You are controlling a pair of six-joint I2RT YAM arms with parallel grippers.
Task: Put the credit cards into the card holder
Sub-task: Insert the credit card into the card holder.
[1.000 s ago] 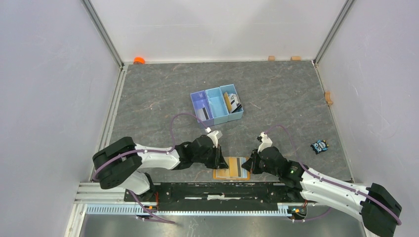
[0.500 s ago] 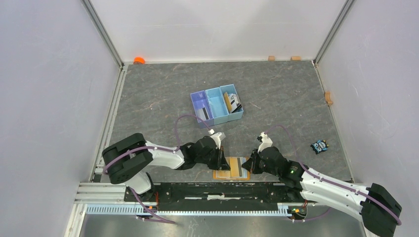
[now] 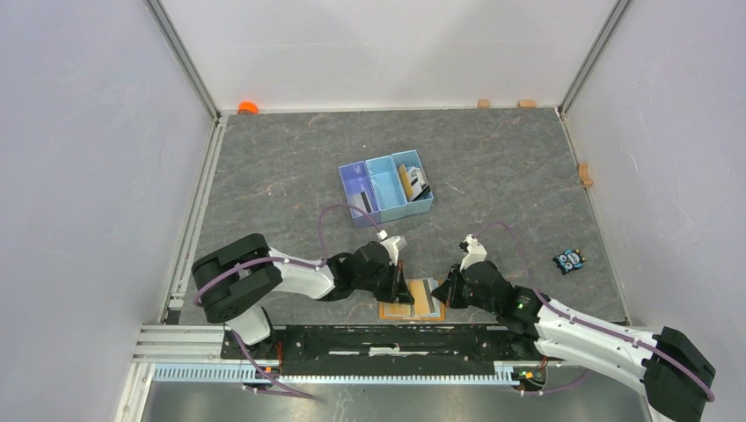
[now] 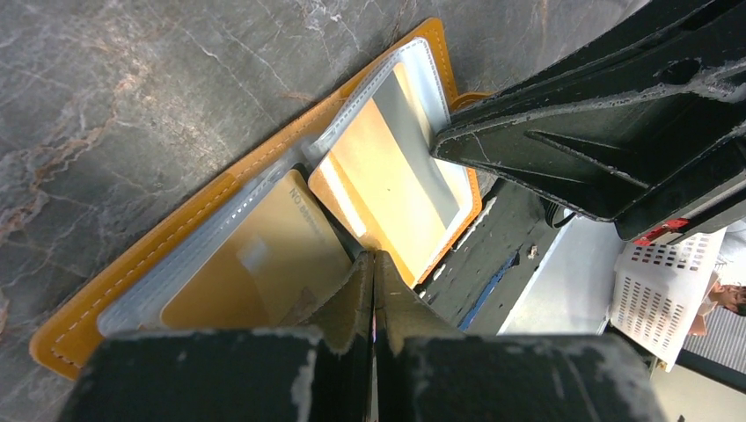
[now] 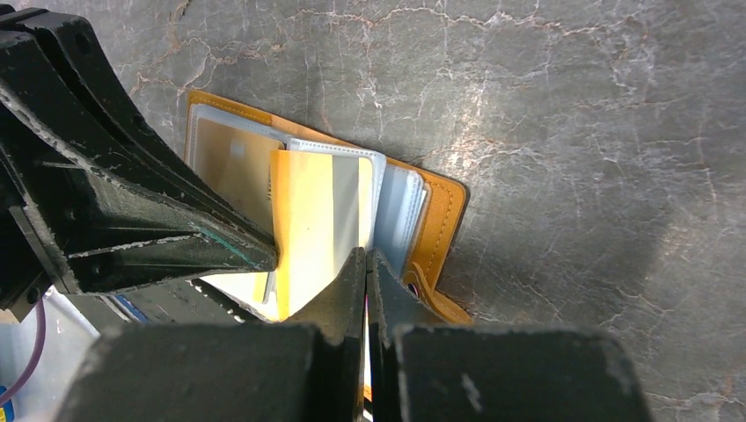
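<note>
Two tools, both pinched shut: left tool (image 3: 402, 289), right tool (image 3: 442, 298). One card holder (image 3: 413, 306), open on the desk (image 3: 290, 167) between them, long axis running tool to tool (gold card (image 4: 255, 272) already sleeved); both tips touch it.

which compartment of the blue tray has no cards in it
The middle compartment of the blue three-compartment plastic tray: its floor is bare, while the left compartment holds a dark card and the right one several mixed-colour cards.

Figure: dark grey, veined stone-pattern desk (image 3: 290, 167) enclosed by three plain pale walls (image 3: 387, 44). Aluminium posts (image 3: 180, 57) mark the far corners, and a black rail (image 3: 396, 338) spans the near edge.
</note>
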